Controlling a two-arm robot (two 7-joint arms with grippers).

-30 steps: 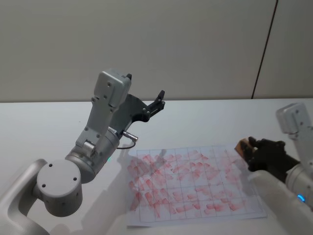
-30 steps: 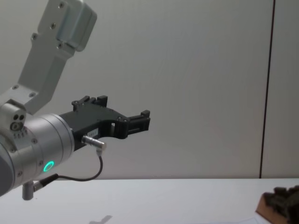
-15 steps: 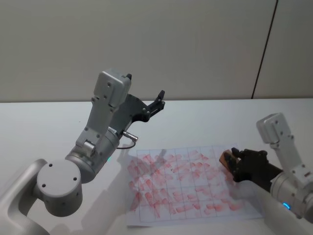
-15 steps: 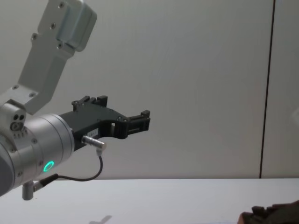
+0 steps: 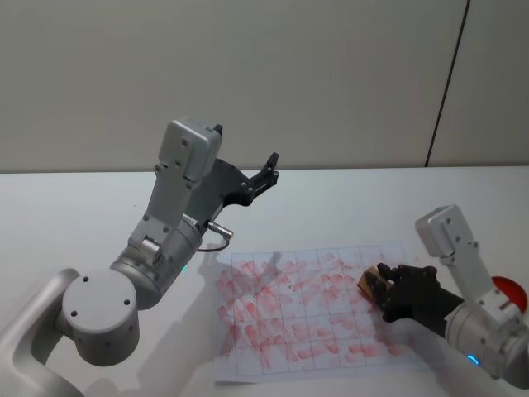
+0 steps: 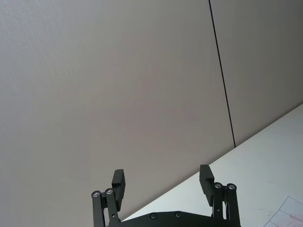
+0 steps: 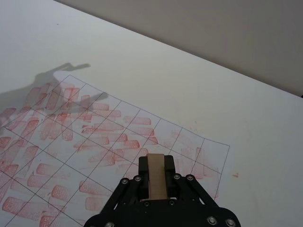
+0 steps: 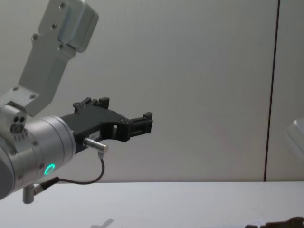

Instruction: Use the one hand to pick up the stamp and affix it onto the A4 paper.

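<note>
Right arm: black, angular right gripper (image 5: 378,285) seen low over the white tabletop (image 5: 66,215), fingers clamped on a tan, rectangular wooden stamp (image 7: 155,176). The stamp is held upright between the two fingers, its end poking out past the fingertips.

Stamp located over the thin white A4 paper (image 5: 289,318), which is ruled in a grid and covered with red rectangular prints; position about 3 o'clock on the sheet, inside its edge. Contact between stamp and paper cannot be told.

Red round object (image 5: 508,291) noted at 3 o'clock of the gripper, off the paper.

Left arm: black left gripper (image 6: 161,176) parked raised at 11 o'clock of the sheet, fingers spread, nothing held.
</note>
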